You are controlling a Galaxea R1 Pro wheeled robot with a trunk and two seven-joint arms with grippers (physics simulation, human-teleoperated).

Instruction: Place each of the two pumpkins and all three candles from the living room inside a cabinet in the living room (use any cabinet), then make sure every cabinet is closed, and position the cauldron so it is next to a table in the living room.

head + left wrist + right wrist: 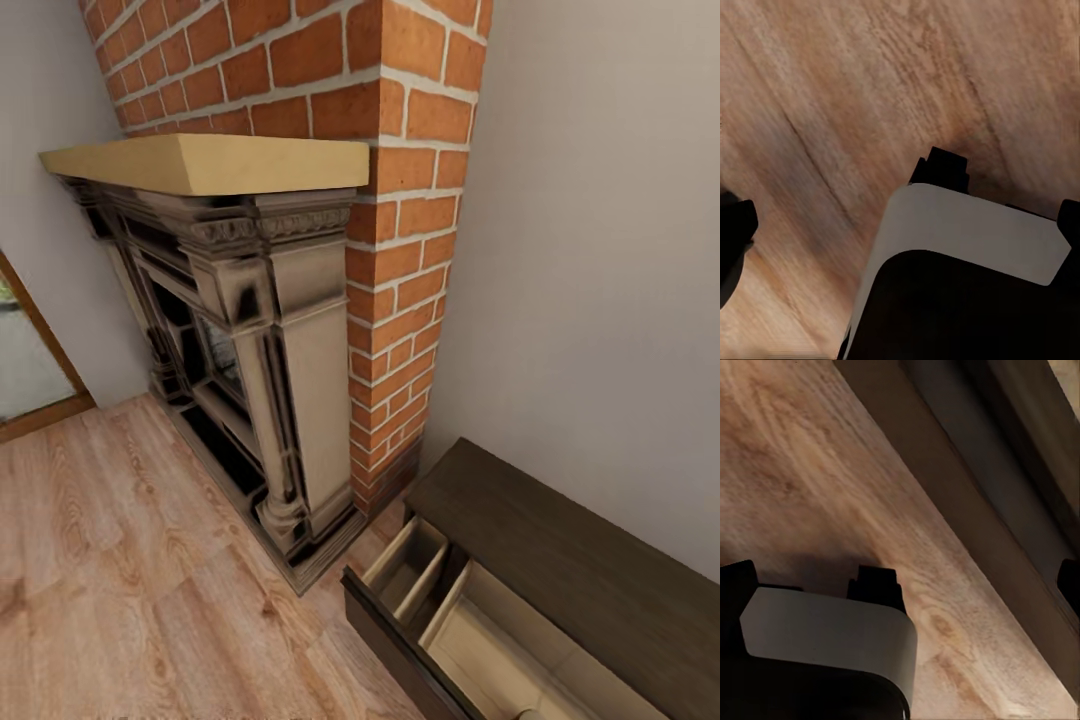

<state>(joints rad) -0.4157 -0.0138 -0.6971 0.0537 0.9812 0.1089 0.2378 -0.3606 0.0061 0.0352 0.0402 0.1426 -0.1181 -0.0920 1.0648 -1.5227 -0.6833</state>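
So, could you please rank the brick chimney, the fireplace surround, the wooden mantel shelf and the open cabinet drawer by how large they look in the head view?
1. Brick chimney and fireplace surround: similar, too close to rank.
2. Mantel shelf.
3. Open cabinet drawer, cut off by the frame edge and nearer the camera, so unsure.

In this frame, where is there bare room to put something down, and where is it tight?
The open drawer of the cabinet shows bare pale compartments; its dark top beside the wall is bare too. The floor left of the fireplace is open. The mantel is bare. Tight spot: the gap between fireplace base and drawer front.
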